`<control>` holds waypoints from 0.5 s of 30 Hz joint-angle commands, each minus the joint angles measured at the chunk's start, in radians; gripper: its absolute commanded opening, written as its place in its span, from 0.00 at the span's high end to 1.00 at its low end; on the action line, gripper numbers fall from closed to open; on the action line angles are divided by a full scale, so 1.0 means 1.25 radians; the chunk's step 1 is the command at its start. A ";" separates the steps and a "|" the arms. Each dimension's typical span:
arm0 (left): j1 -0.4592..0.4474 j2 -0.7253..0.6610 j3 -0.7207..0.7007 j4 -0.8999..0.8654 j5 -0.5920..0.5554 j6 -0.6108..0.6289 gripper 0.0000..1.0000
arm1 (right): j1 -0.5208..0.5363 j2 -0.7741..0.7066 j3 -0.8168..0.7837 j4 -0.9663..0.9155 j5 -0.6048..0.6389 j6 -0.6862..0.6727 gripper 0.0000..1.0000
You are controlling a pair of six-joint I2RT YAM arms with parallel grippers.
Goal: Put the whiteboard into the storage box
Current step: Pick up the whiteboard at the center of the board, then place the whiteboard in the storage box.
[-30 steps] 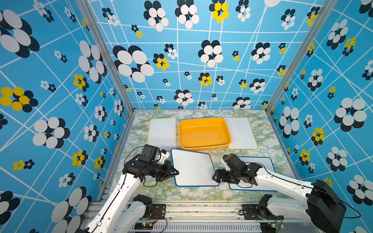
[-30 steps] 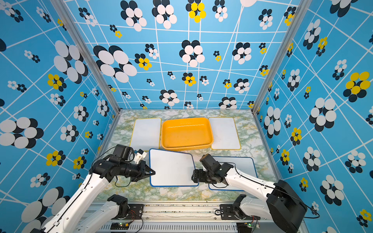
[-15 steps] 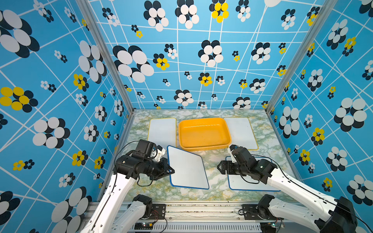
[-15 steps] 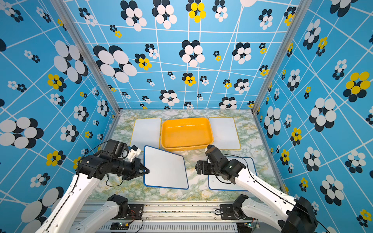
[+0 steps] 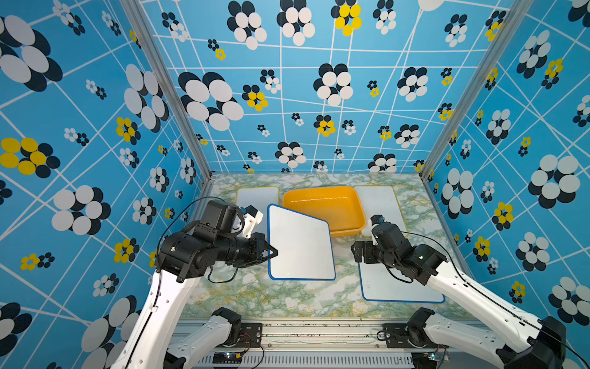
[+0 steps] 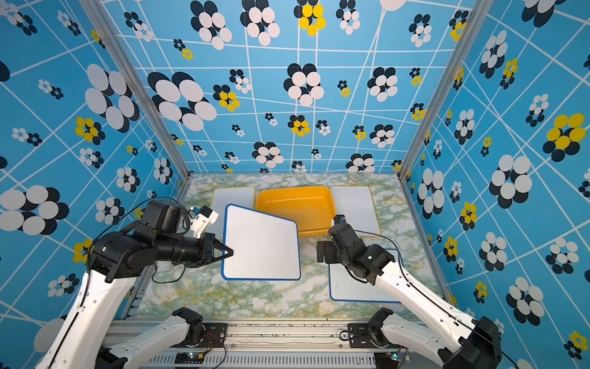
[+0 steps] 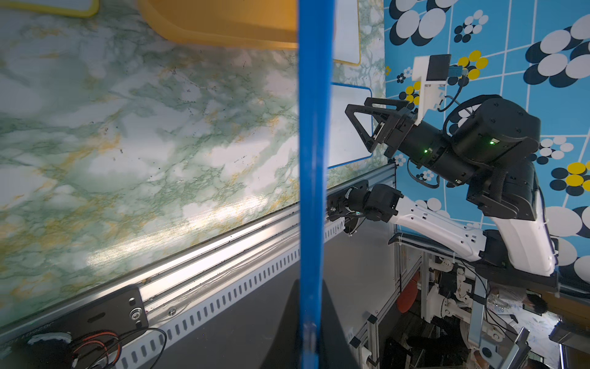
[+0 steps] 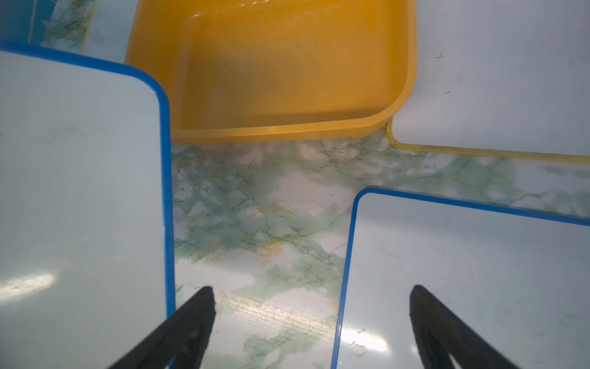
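Observation:
A blue-rimmed whiteboard (image 5: 300, 246) (image 6: 261, 246) hangs tilted above the marble table, and my left gripper (image 5: 274, 252) (image 6: 230, 252) is shut on its left edge. The left wrist view has that board edge-on as a blue strip (image 7: 314, 159) between my left gripper's (image 7: 311, 319) fingers. Its far right corner overlaps the front left rim of the orange-yellow storage box (image 5: 322, 207) (image 6: 297, 207) (image 8: 287, 80), which is empty. My right gripper (image 5: 355, 252) (image 6: 320, 252) (image 8: 311, 290) stands open and empty to the right of the board, apart from it.
A second blue-rimmed board (image 5: 392, 284) (image 8: 463, 271) lies flat under my right arm. One yellow-rimmed board (image 5: 255, 196) lies left of the box, a second one (image 5: 378, 204) right of it. Patterned walls enclose the table on three sides.
My left gripper has lifted the board and swung it. My right gripper has moved up and forward, off the board's edge, and opened a little wider.

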State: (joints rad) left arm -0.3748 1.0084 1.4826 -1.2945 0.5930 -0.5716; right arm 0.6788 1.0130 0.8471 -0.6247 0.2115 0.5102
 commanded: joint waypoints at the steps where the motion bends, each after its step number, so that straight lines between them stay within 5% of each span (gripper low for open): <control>1: -0.003 0.032 0.051 0.083 -0.003 0.030 1.00 | -0.012 -0.034 0.004 0.008 0.078 -0.035 0.01; 15: 0.015 0.318 0.205 0.326 0.062 0.014 1.00 | -0.044 -0.008 0.050 0.019 0.102 -0.139 0.01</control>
State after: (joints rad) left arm -0.3714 1.3720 1.6600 -1.0233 0.5987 -0.5674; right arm 0.6315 0.9890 0.8768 -0.5911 0.3210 0.3798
